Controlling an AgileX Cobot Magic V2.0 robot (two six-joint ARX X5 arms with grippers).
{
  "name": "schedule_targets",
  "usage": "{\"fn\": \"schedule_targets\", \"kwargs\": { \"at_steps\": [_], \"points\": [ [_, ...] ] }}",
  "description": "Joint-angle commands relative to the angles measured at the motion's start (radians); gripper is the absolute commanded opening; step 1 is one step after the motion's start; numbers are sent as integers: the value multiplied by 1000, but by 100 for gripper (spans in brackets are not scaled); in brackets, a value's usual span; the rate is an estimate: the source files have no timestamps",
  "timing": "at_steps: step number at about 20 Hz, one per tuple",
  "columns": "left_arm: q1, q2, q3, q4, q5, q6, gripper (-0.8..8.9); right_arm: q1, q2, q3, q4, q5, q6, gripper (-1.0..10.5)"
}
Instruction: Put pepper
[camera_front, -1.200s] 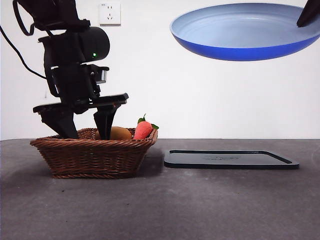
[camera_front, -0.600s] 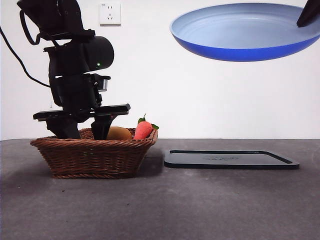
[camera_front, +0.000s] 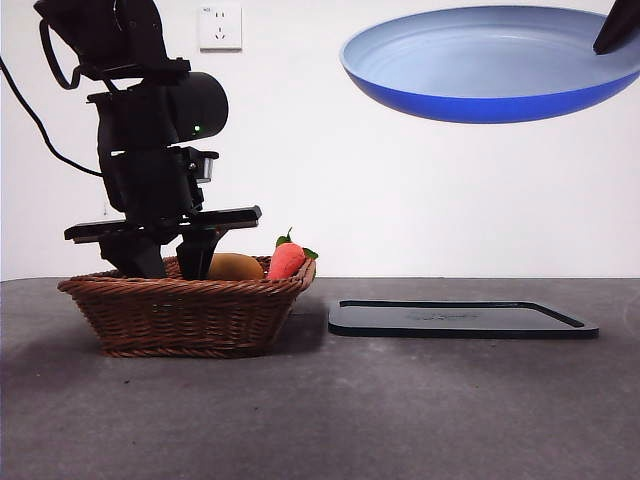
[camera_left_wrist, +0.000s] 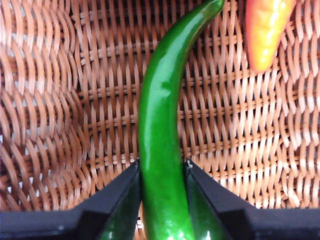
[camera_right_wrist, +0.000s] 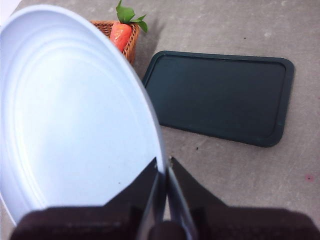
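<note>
The pepper (camera_left_wrist: 159, 150) (glossy, unlabelled) lies in the basket (camera_left_wrist: 60, 100), pinched between the left fingers (camera_left_wrist: 125, 195).

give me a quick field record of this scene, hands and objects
left hand: down inside the brown woven wicker basket, jaws closed on the long glossy dark-green pepper
right hand: raised, pinching the rim of the round blue plate, which is held in the air, tilted
pepper: lying on the basket floor, not lifted
also in basket: red-orange carrot-like piece with green leaves, rounded yellow-orange lump
table: dark grey, holding the basket and a flat dark rectangular tray beside it
</note>
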Motion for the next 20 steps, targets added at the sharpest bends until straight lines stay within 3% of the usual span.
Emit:
{"fn": "schedule_targets", "kwargs": {
  "at_steps": [1, 10, 17, 20],
  "points": [
    [-6, -21, 19, -16, 1, -6, 97, 0, 6, 21, 13, -6, -1, 6],
    [-27, -178, 20, -19, 153, -2, 97, 0, 75, 21, 13, -4, 24, 6],
    [-131, -296, 20, -15, 158, 32, 97, 4, 360, 21, 19, -11, 98, 6],
    [-209, -294, 20, -13, 158, 48, 97, 29, 468, 21, 41, -64, 119, 6]
  ]
}}
